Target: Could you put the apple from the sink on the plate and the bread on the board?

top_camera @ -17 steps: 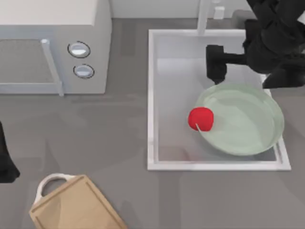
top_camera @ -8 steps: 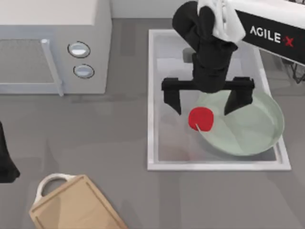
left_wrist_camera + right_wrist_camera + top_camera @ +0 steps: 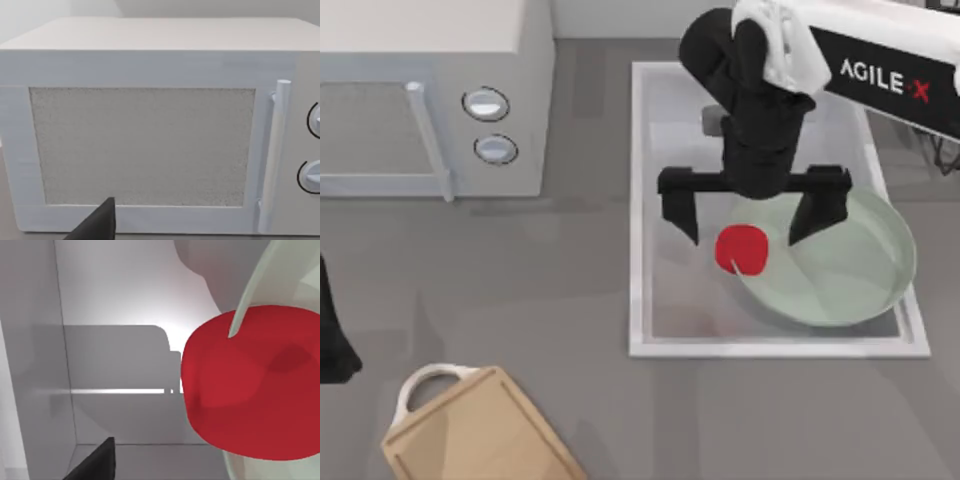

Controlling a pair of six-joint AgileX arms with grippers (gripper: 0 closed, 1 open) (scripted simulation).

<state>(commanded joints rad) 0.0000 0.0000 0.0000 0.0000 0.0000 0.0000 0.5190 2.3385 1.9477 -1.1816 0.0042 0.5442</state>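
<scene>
The red apple (image 3: 741,250) lies in the sink (image 3: 636,200), against the left rim of the pale green plate (image 3: 840,265), which also rests in the basin. My right gripper (image 3: 742,236) hangs open just above the apple, one finger on each side of it and apart from it. Up close in the right wrist view, the apple (image 3: 250,390) sits by the plate's rim (image 3: 255,290). The wooden board (image 3: 485,435) with its white loop handle lies at the table's front left. The bread is out of view. My left arm (image 3: 332,340) stays parked at the left edge.
A white microwave (image 3: 430,100) stands at the back left, and the left wrist view faces its door (image 3: 142,145). The sink's faucet (image 3: 750,35) rises behind the basin, partly behind my right arm. Grey countertop lies between the sink and the board.
My right arm swung from the sink's back right corner to above the apple, with the gripper turned to straddle it. In the last half second it barely shifted. The apple and plate stayed put.
</scene>
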